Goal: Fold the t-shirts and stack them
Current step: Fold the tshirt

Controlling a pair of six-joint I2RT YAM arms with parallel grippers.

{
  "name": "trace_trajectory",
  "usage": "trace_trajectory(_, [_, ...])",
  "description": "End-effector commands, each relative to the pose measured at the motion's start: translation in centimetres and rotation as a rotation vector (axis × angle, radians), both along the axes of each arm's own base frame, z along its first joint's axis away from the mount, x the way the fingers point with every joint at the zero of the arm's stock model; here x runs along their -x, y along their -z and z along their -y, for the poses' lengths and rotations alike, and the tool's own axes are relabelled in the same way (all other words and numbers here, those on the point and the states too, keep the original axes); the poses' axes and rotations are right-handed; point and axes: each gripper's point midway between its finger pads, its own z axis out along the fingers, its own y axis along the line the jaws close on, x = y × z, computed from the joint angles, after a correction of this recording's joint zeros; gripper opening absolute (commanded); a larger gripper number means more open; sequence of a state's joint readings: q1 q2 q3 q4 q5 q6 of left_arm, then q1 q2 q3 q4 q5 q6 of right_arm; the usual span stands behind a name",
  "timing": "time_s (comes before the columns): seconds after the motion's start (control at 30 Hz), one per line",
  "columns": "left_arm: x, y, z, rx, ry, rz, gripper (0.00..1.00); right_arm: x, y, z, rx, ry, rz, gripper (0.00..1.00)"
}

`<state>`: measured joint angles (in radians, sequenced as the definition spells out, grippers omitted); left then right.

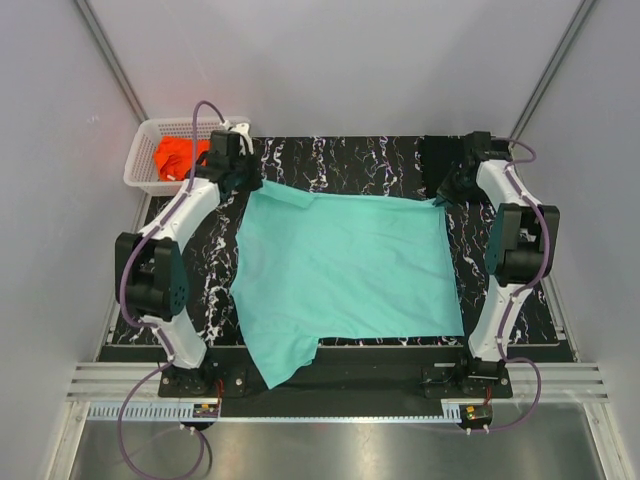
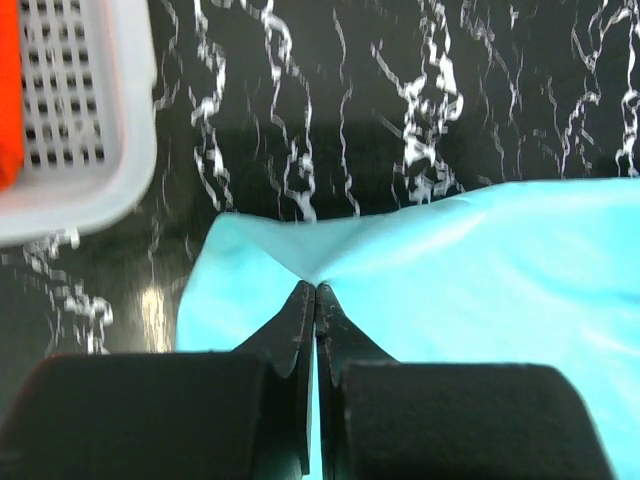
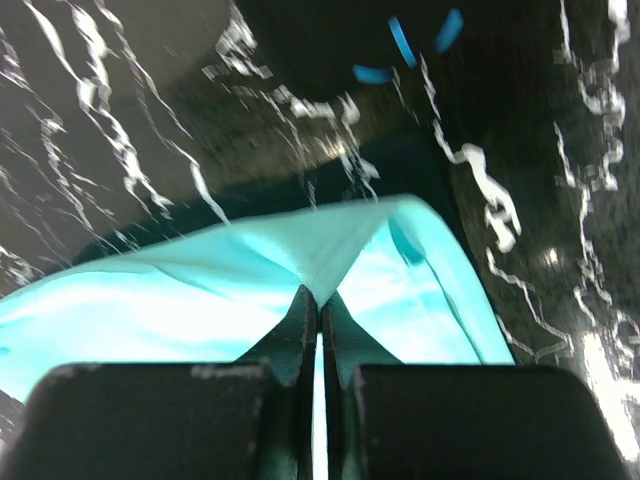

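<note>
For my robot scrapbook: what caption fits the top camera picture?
Both arms' jaws pinch far corners of the mint-teal t-shirt; an orange shirt sits in the white basket.

No words or numbers could be read anywhere. A few small blue marks sat on a black cloth, too blurry to read.

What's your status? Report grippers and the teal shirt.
Left gripper shut on mint-teal shirt, far left corner. Right gripper shut on far right corner. Shirt spread out, unfolded. Orange shirt in basket, off to the side.
</note>
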<state>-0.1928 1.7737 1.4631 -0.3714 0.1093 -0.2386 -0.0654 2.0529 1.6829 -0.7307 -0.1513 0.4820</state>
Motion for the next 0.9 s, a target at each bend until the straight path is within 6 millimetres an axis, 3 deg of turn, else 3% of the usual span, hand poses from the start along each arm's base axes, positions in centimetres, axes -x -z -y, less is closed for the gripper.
trace_trajectory(0.0, [2.6, -3.4, -0.2, 0.075, -0.015, 0.025, 0.0, 1.6, -2.6, -0.3, -0.001, -0.015, 0.033, 0.0])
trace_trajectory(0.2, [7.2, -2.6, -0.2, 0.129, -0.038, -0.077, 0.0, 4.7, -3.0, -0.6, -0.012, -0.009, 0.006, 0.0])
trace_trajectory(0.5, [12.9, -0.7, -1.5, 0.104, -0.065, -0.173, 0.0, 8.9, -1.6, -0.7, 0.0, -0.04, -0.053, 0.0])
trace_trajectory(0.87, [16.6, 1.9, -1.9, 0.103, -0.073, -0.255, 0.0, 11.6, -0.3, -0.4, 0.023, -0.051, -0.096, 0.0])
